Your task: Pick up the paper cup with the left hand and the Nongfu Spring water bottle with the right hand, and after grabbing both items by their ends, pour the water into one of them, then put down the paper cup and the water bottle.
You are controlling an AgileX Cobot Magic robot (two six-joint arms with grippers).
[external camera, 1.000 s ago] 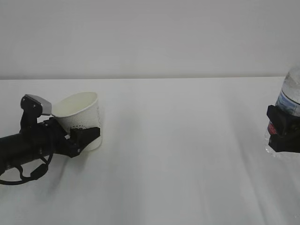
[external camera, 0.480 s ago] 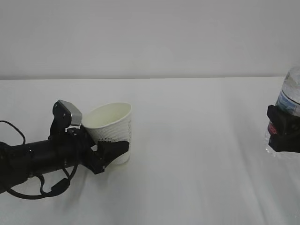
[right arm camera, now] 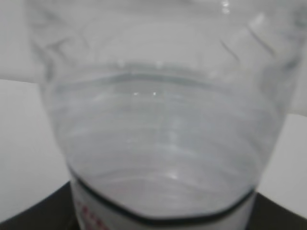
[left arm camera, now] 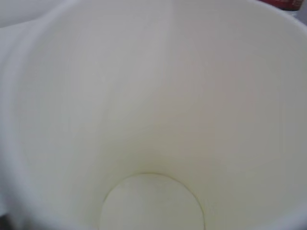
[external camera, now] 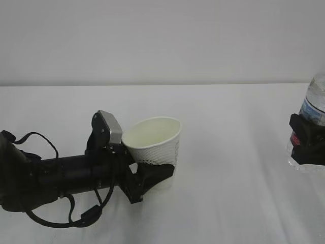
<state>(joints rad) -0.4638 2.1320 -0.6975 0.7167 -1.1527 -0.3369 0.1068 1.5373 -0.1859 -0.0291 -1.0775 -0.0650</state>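
1. Table (external camera: 218,203) of plain white spreads under both my claws, with a pale wall (external camera: 162,40) behind it; nothing stands between my left claw and my right.
2. My left claw (external camera: 152,178) reaches in low from the left, its fingers (external camera: 157,174) clamped around the lower part of the cup (external camera: 155,145).
3. That cup sits tilted in my grip, mouth leaning back toward my arm; a grey plate (external camera: 109,127) rises just behind its rim.
4. The cup is white with a faint dotted texture outside and cream inside; from my left wrist I look straight into it (left arm camera: 153,115) and see its inner walls and round bottom.
5. My right claw (external camera: 304,145) is far off at the right edge, closed on the bottle (external camera: 314,109) at its label.
6. The bottle stands upright, cut off by the edge; it is clear plastic with a red-and-white label.
7. From my right wrist, water (right arm camera: 163,143) fills the bottle (right arm camera: 158,57) just above my claw, the clear wall above it showing no liquid.
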